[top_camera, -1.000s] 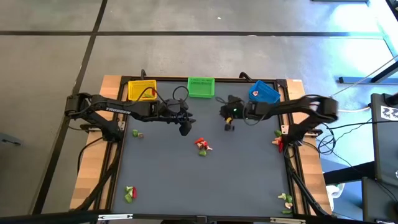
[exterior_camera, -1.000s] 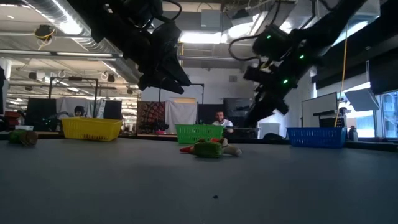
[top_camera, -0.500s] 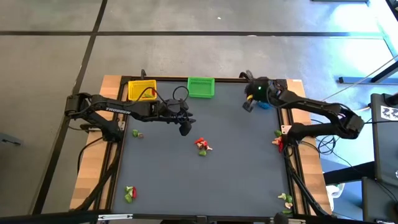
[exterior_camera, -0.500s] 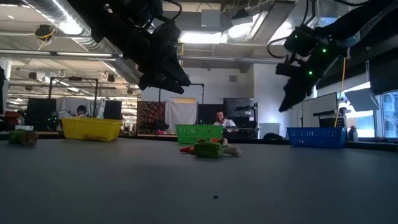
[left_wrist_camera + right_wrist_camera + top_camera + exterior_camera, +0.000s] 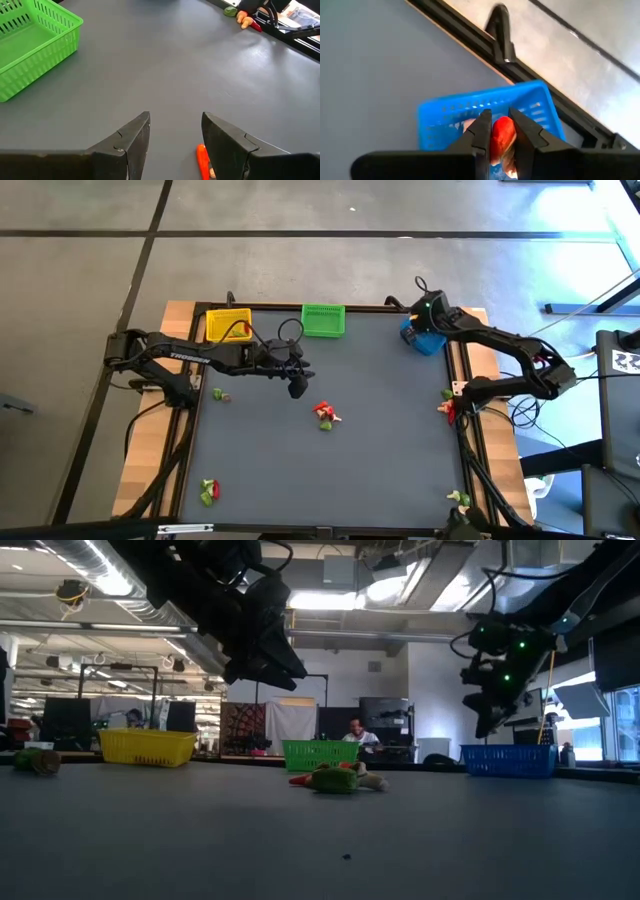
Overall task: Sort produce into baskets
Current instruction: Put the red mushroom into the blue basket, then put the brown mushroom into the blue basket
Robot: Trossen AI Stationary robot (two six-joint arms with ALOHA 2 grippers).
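High view, from the left: a small cluster of green and red produce (image 5: 208, 492) lies near the desk's (image 5: 330, 470) front left corner, and a green piece (image 5: 219, 394) and a brownish one sit beside the left arm. The yellow basket (image 5: 228, 325) stands at the back left, the green basket (image 5: 323, 320) at the back centre. The left claw (image 5: 297, 388) hangs above the desk just left of the centre pile (image 5: 325, 415), its fingers parted and holding nothing; its wrist view shows an orange-red piece (image 5: 202, 161) on the desk between the fingers. The right claw (image 5: 499, 131) is over the blue basket (image 5: 424, 336) at the back right corner, closed on a red piece (image 5: 502, 134). More produce (image 5: 446, 407) lies at the right edge, and another cluster (image 5: 460, 501) near the front right corner.
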